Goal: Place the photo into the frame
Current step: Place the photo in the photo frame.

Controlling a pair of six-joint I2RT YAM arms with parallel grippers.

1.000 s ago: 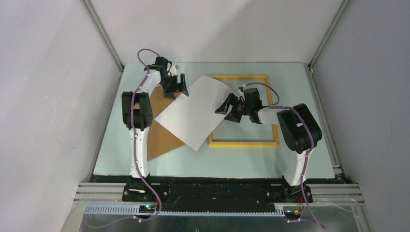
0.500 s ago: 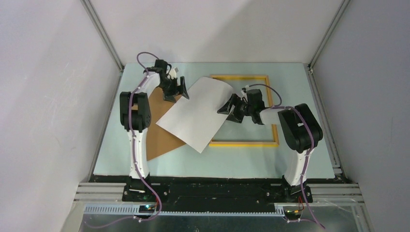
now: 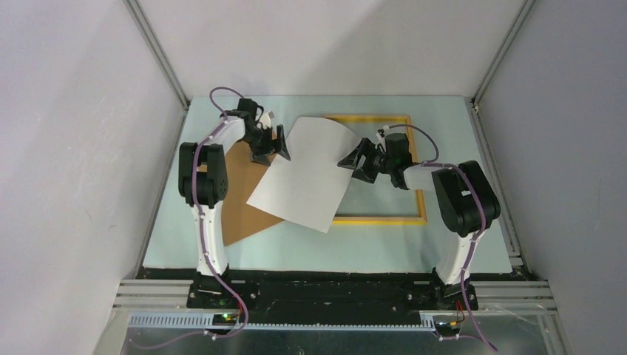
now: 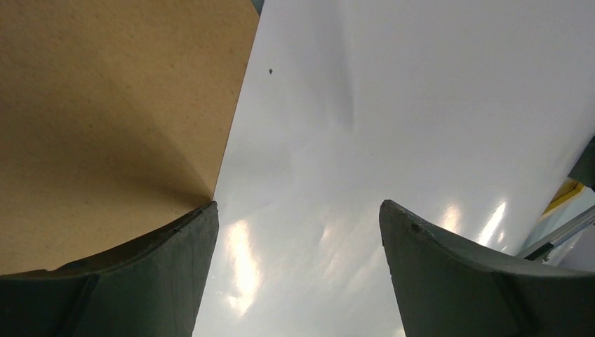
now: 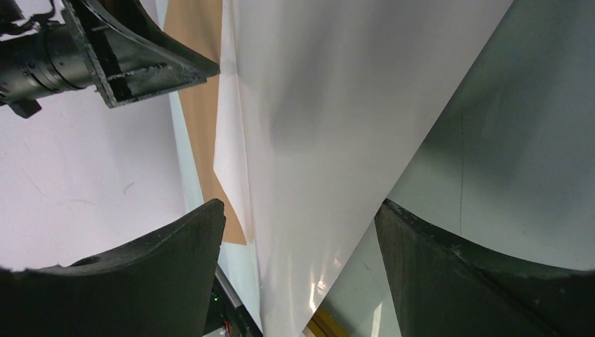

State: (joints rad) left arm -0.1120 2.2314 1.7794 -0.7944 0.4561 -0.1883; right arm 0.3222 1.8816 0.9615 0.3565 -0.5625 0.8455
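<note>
The photo (image 3: 307,174) lies white back up, tilted, its left part over the brown backing board (image 3: 240,214) and its right part over the left side of the yellow-edged frame (image 3: 384,220). Its far edge bows upward. My left gripper (image 3: 281,146) is at the photo's far-left edge, open. In the left wrist view its fingertips (image 4: 297,205) straddle the line where the photo (image 4: 393,105) meets the board (image 4: 105,105). My right gripper (image 3: 351,164) is at the photo's right edge over the frame, open. Between its fingers (image 5: 300,203) runs the photo (image 5: 330,105), ungripped.
The pale green mat (image 3: 370,248) covers the table between grey side walls. The frame's far and right edges (image 3: 423,200) lie uncovered. The left gripper (image 5: 140,63) shows at the top left of the right wrist view.
The photo has turned and slid right, further over the frame. My right gripper has drawn back toward the far right, and my left gripper has moved slightly toward the near side.
</note>
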